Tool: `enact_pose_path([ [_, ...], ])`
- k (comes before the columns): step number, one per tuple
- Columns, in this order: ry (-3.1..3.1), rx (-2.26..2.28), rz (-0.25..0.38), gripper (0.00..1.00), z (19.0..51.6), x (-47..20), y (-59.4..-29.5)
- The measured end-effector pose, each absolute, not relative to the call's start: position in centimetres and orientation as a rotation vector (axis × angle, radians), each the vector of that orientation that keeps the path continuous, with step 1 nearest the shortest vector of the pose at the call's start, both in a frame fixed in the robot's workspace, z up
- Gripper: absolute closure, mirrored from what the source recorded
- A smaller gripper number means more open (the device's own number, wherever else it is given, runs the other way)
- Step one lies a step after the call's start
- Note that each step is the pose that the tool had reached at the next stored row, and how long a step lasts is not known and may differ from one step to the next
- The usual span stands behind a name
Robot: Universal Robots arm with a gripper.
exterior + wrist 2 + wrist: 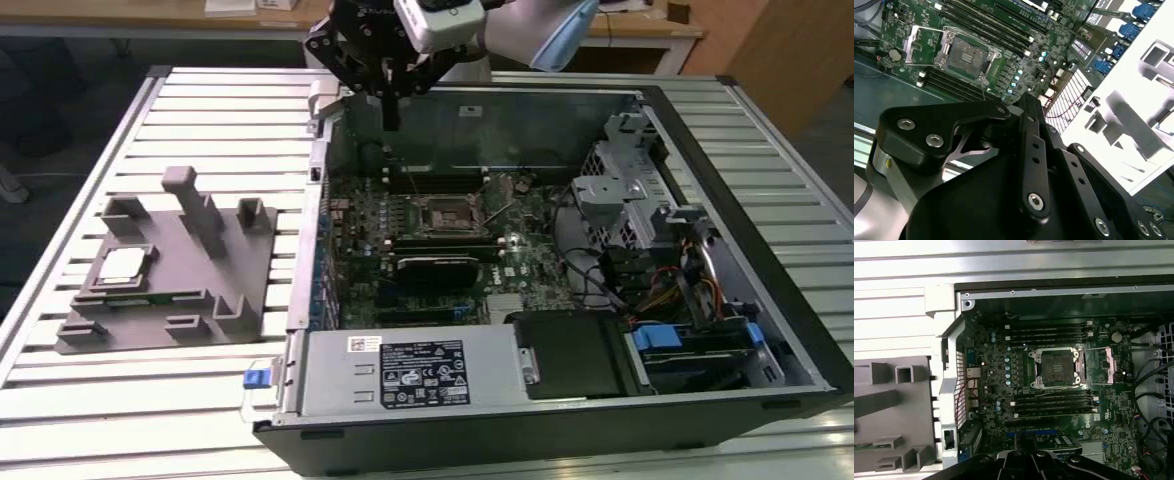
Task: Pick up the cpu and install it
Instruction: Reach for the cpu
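- Gripper [391, 120]: jaws looked together, tips meeting w/ nothing between them. They touched nothing.
- In second wrist view, gripper [1025, 100] showed black links closing in to one narrow tip. The first wrist view's gripper [1024, 445] gave the same read.
- Arm [534, 30] stood at far side of the table [80, 420], wrist aimed straight down. Jaws hung in air just above the far wall of the pc case [534, 125], near its corner toward the exterior view's left.
- Cpu [120, 266] was well apart from jaws, off to the exterior view's left of them and closer to the camera. It lay flat, silvery top up, in a recess of the grey tray [174, 310].
- Tray sat on the slatted table just beside the case. Its upright posts [187, 200] stood nearer the jaws than the cpu did.
- Case lay on its side, open on top, w/ motherboard [534, 270] inside.
- Socket [445, 212] sat below the jaws, a bit toward the camera. In first wrist view the socket [1056, 367] had its cover plate [1109, 365] swung open and contacts bare.
- Psu box [400, 375] filled the case end farthest from the jaws. Cables [667, 290] bunched at the exterior view's right.
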State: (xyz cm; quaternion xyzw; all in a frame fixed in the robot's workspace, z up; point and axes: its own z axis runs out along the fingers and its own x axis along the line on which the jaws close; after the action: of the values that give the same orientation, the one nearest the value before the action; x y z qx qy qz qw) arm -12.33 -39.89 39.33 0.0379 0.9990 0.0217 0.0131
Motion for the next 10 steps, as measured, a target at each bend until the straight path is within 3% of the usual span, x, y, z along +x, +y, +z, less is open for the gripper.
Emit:
enact_pose_path([
  [10, 3.113, 0.118, 0.068, 0.89, 39.33, -13.34, -39.89],
])
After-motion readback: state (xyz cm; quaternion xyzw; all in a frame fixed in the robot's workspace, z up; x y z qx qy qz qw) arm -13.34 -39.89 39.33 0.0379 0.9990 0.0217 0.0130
